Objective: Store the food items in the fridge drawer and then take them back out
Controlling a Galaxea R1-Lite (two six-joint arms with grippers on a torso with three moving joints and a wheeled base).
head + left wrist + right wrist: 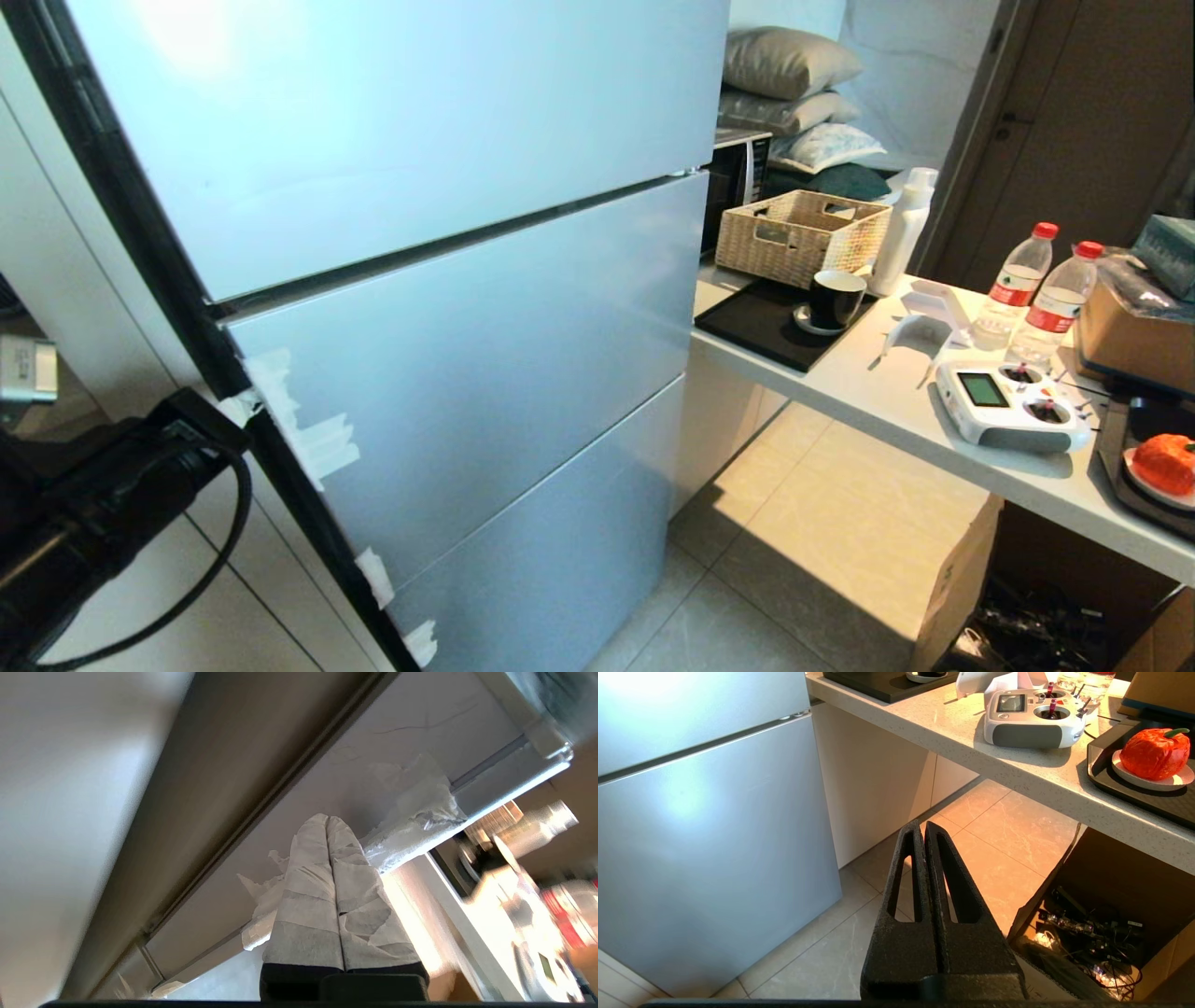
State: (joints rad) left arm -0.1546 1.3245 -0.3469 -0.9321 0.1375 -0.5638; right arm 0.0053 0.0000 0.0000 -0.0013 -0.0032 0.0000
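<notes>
Fridge (448, 308) fills the head view, all three silver door fronts closed, so the drawer inside is hidden. White tape patches (313, 439) stuck along its left front edge. Left arm (84, 504) sits low at the fridge's left side, black housing and a looping cable showing; its gripper is in the head view. Left gripper (328, 820) seen from its own wrist: both fingers wrapped in white tape, pressed together, clenched on nothing, tips close to the fridge edge by a crumpled tape patch (420, 812), contact uncertain since this view is blurred. Right gripper (923, 826) hangs over the tiled floor (994, 835) in front of the fridge, black fingers clenched, empty. Food item (1153, 753), an orange-red lump with a green stem, rests on a small white plate (1178, 780) on a dark tray (1106, 774) on the counter (887, 401), well apart from both grippers. Near it on the counter: a white remote controller (1013, 406), two water bottles (1060, 299), a black mug (836, 299), a wicker basket (798, 233)
</notes>
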